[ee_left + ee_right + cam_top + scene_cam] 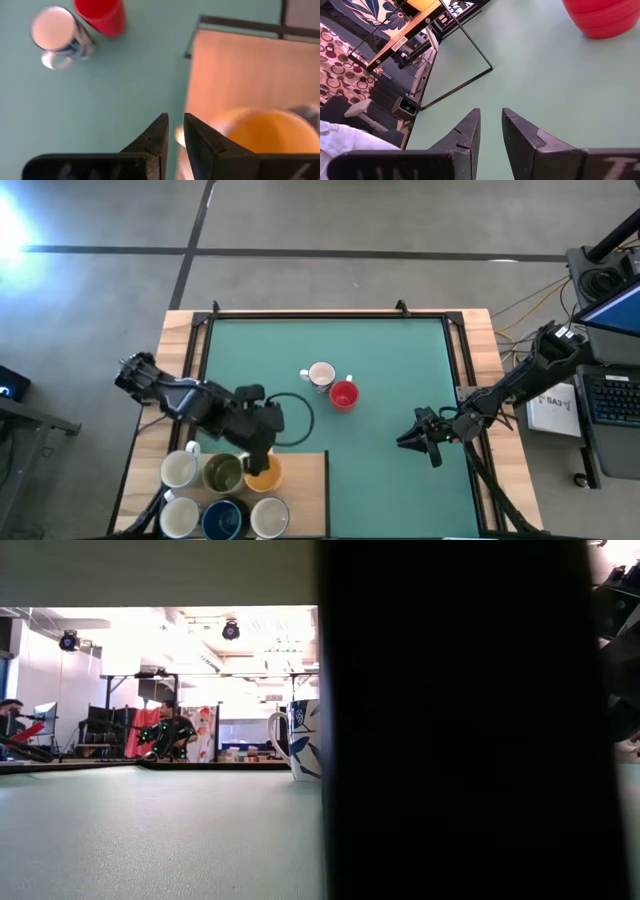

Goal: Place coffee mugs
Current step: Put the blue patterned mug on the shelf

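L gripper (262, 463) over glossy round orange mug (264, 472), R gripper (415, 438) idle

Dark jointed arms, black wedge-shaped fingers (155, 142)

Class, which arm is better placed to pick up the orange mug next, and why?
Left. Its hand hovers right at the orange mug on the wooden board; the right hand sits across the mat.
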Controlling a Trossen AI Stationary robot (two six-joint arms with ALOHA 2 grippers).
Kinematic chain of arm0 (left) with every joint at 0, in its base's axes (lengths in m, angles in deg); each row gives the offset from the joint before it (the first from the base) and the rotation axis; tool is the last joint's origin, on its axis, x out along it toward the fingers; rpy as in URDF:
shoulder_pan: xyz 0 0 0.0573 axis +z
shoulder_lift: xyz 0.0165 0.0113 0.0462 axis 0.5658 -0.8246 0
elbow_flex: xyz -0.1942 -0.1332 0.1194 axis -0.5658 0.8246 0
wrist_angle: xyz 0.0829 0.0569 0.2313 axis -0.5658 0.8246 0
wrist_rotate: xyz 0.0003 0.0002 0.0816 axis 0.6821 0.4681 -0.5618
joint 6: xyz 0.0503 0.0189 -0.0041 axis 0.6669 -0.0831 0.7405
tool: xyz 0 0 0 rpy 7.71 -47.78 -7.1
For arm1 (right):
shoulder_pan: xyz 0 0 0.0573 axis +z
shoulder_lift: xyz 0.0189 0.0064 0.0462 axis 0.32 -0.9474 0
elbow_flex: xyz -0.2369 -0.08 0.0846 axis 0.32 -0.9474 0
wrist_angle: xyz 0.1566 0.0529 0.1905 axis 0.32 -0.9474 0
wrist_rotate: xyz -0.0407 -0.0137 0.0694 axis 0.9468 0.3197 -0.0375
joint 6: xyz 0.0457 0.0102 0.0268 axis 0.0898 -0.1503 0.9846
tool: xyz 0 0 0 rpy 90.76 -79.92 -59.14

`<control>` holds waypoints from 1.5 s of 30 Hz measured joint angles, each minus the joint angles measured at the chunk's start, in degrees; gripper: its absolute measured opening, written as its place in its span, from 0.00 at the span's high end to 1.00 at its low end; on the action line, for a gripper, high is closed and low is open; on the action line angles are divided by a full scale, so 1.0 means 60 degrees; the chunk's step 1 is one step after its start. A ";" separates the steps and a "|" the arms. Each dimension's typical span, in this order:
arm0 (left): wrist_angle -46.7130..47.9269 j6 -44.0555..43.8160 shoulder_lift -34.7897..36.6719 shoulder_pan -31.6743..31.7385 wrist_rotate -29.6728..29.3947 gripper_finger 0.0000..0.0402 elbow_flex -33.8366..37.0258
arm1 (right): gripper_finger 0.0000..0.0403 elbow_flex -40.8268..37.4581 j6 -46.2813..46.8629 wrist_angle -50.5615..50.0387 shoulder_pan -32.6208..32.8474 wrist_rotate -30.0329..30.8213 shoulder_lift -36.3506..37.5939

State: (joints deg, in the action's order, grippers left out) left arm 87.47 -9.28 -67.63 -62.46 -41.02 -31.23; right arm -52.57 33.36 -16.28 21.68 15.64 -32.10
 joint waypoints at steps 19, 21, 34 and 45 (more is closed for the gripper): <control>-0.2753 0.4410 -0.0626 0.2774 -0.0089 0.71 0.1978 | 0.83 0.0000 0.0000 0.0003 0.0003 0.0000 0.0000; -0.3321 0.4820 -0.0634 0.3046 -0.0090 0.71 0.2465 | 0.83 0.0000 0.0000 0.0000 0.0004 0.0000 0.0000; -0.7817 0.5603 -0.0753 0.4804 0.0019 0.72 0.4924 | 0.83 0.0000 0.0000 0.0001 0.0004 0.0000 0.0000; -0.8321 0.5296 -0.1846 0.5595 0.1013 0.72 0.4712 | 0.83 0.0000 0.0000 0.0002 0.0004 0.0000 0.0002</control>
State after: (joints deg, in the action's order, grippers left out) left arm 37.55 22.49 -78.71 -28.89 -34.94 -2.95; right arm -52.57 33.36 -16.27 21.70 15.64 -32.09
